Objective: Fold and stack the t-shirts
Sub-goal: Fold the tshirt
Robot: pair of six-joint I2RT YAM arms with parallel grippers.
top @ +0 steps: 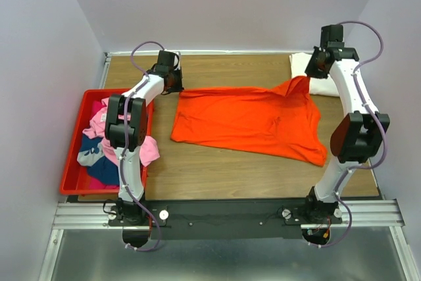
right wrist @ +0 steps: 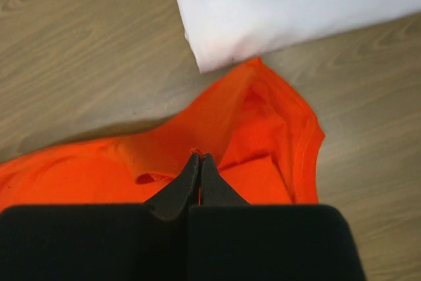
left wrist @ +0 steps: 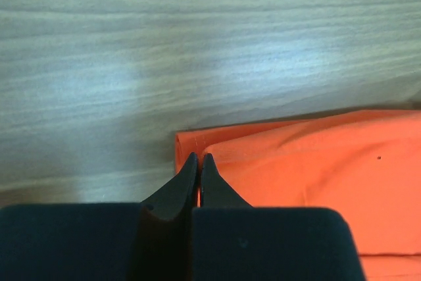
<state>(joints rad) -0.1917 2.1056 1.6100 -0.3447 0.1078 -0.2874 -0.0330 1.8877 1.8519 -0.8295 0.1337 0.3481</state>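
Observation:
A bright orange t-shirt (top: 250, 120) lies spread across the middle of the wooden table. My left gripper (top: 174, 87) is at its far left corner, shut, with a sliver of the orange t-shirt (left wrist: 316, 162) between the fingers (left wrist: 198, 157). My right gripper (top: 308, 78) is shut on the far right corner and holds it raised in a peak. The orange t-shirt (right wrist: 263, 129) hangs in folds under that gripper (right wrist: 200, 156). A folded cream-white t-shirt (top: 325, 87) lies at the back right, just beyond the raised corner, and appears as a white t-shirt (right wrist: 296, 4) in the right wrist view.
A red plastic bin (top: 71, 156) stands at the table's left edge. It holds a heap of pink t-shirts (top: 99, 123) and a dark blue one (top: 102, 170). The left arm reaches over the bin's right rim. Walls close in the table at the back and on both sides.

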